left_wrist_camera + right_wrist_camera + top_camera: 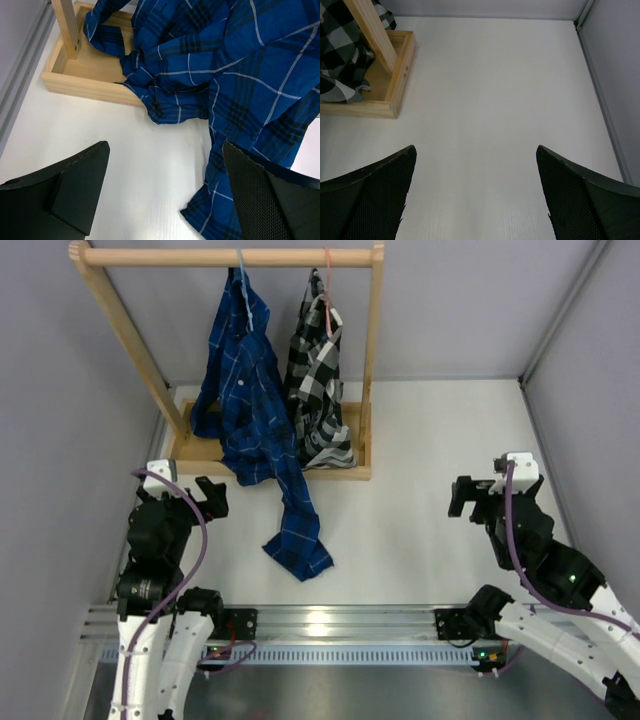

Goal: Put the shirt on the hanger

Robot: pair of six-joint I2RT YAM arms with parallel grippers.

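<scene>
Both end effectors released; shirt [250, 410] hanging at the rack.
The left end effector [212, 497] is spread wide and holds nothing, high over the bench [420, 530] with the shirt's trailing cloth just beside it. The right end effector [465, 497] is equally spread and empty, well apart on the right. The shirt hangs bunched from the hanger [241, 262] on the rail. Its lower part fills the left of the wooden base tray [355, 472] and spills over the front edge onto the bench. A checked shirt [318, 380] drops into the tray's right part.

No readable text, labels, brands or numbers in any view.
</scene>
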